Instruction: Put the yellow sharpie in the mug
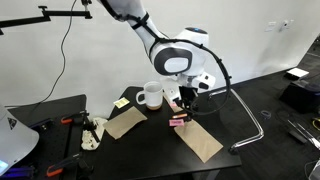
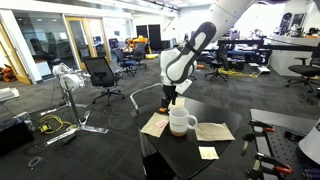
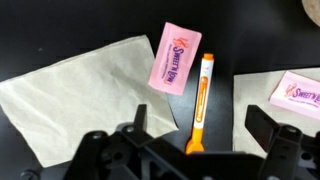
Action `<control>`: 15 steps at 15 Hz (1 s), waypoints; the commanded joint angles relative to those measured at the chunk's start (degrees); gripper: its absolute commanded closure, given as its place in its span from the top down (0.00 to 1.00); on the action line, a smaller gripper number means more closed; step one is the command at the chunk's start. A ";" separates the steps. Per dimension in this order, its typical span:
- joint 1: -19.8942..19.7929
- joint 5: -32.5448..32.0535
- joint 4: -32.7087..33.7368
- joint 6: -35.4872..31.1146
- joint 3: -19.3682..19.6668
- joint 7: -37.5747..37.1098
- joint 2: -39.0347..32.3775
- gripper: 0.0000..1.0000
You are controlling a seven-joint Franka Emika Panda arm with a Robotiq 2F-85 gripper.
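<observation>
On a black tabletop (image 3: 40, 30) in an open office, the yellow sharpie (image 3: 200, 95) lies flat between two brown paper napkins (image 3: 80, 95). In the wrist view it runs 12 to 6 o'clock, with a pink Sweet'N Low packet (image 3: 175, 57) just beside it at 11 o'clock. The gripper (image 3: 200, 118) hangs over it, spread wide and empty, and the white mug (image 1: 152, 96) stands at its 9 o'clock in an exterior view.

On matte black tabletop (image 3: 60, 25): flat tan paper napkin (image 3: 85, 95), second tan napkin (image 3: 262, 110), slim orange-yellow marker pen (image 3: 201, 100) on bare surface between them, pink sweetener packet (image 3: 175, 58) just beside pen. Elsewhere, white ceramic mug (image 2: 181, 122) and small yellow paper note (image 2: 208, 153).
</observation>
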State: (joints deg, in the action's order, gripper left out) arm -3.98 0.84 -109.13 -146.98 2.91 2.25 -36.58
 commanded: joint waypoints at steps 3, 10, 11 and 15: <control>-0.63 -0.59 1.53 1.97 -0.82 2.20 -1.11 1.00; -0.22 -0.89 1.61 1.85 -0.63 1.63 -1.11 0.68; -0.21 -0.90 1.69 1.90 -0.63 1.61 -1.14 0.67; -0.06 -0.96 2.33 2.23 -0.64 1.46 -1.54 0.60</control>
State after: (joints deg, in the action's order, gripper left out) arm -3.93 0.67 -108.75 -146.97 2.56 3.19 -37.48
